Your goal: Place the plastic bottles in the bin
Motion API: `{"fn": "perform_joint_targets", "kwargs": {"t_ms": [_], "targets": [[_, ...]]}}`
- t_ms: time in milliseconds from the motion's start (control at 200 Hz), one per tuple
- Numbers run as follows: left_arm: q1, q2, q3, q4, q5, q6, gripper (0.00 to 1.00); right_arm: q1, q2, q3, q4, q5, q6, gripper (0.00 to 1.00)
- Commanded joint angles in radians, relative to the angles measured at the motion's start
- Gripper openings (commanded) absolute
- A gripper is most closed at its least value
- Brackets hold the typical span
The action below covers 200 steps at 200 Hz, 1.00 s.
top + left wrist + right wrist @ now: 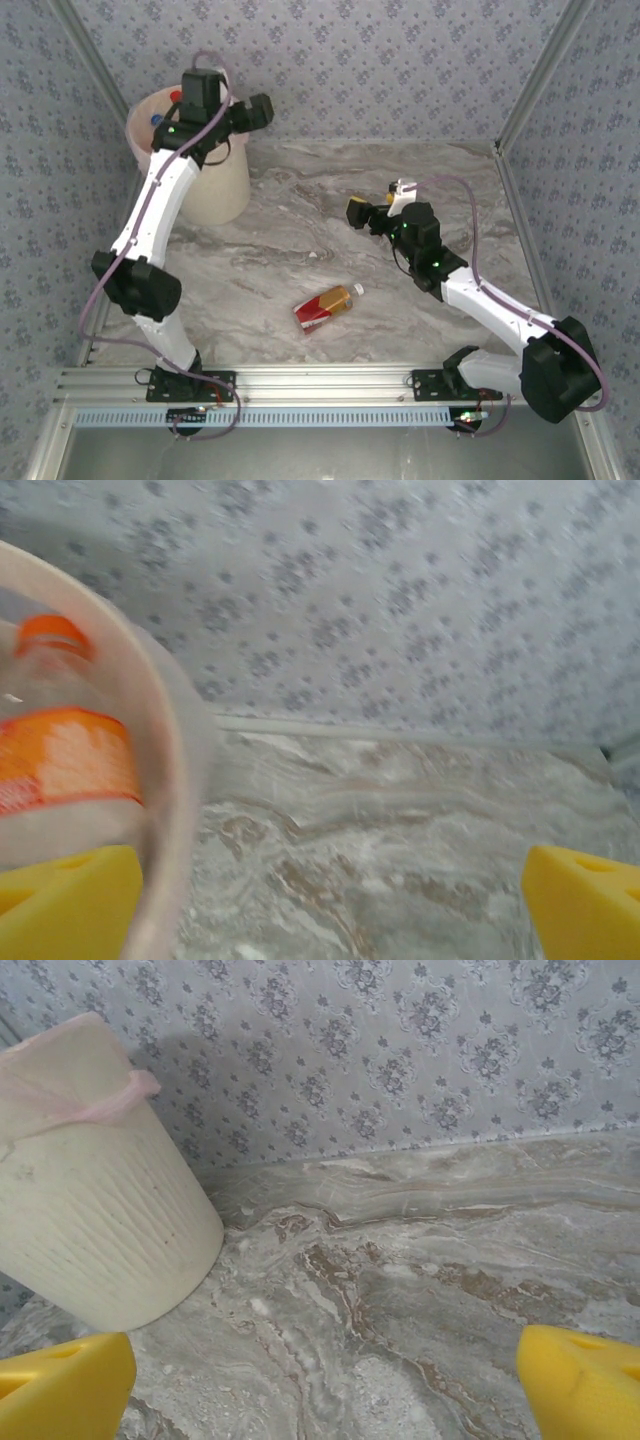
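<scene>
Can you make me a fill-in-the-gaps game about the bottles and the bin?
1. The bottle on the table lies on its ____.
2. The bin stands in the table's far ____ corner.
3. The bottle inside the bin has a cap coloured ____.
4. The jaws of the left gripper and the right gripper are both ____.
Missing words: side, left, orange, open.

White arm links (160,200), black joints (138,287), lilac cables (474,235), yellow jaws
</scene>
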Motion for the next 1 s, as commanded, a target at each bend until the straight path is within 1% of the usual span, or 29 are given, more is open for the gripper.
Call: {"fn": "perform_joint_targets", "kwargs": {"t_ms": [0, 130, 260, 390, 520, 655, 799, 829, 894, 994], "targets": [[-0.048, -0.107, -0.155, 0.127, 0.003, 0.091, 0.98, -0.004, -0.035, -0.024, -0.011, 0.045, 0.004, 1.00], [-0.123, -0.228, -0.342, 0.192, 0.026, 0.143, 0.98, -0.012, -0.051, -0.052, -0.014, 0.060, 0.018, 1.00], [-0.198, -0.328, -0.515, 0.241, 0.025, 0.136, 0.98, -0.021, -0.064, -0.087, -0.007, 0.073, 0.054, 1.00], [-0.284, -0.362, -0.624, 0.241, 0.014, 0.105, 0.98, -0.029, -0.073, -0.114, -0.003, 0.073, 0.080, 1.00], [-0.414, -0.375, -0.711, 0.196, -0.013, 0.178, 0.98, -0.031, -0.087, -0.140, -0.006, 0.078, 0.095, 1.00], [-0.544, -0.355, -0.741, 0.077, -0.052, 0.265, 0.98, -0.035, -0.107, -0.161, -0.012, 0.089, 0.105, 1.00], [-0.652, -0.281, -0.735, -0.042, -0.074, 0.275, 0.98, -0.041, -0.125, -0.172, -0.032, 0.109, 0.106, 1.00], [-0.681, -0.264, -0.730, -0.062, -0.099, 0.278, 0.98, -0.043, -0.128, -0.172, -0.037, 0.113, 0.108, 1.00], [-0.758, -0.228, -0.723, -0.084, -0.207, 0.267, 0.98, -0.046, -0.132, -0.173, -0.047, 0.122, 0.111, 1.00], [-0.840, -0.159, -0.718, -0.150, -0.248, 0.264, 0.98, -0.051, -0.136, -0.171, -0.073, 0.133, 0.112, 1.00]]}}
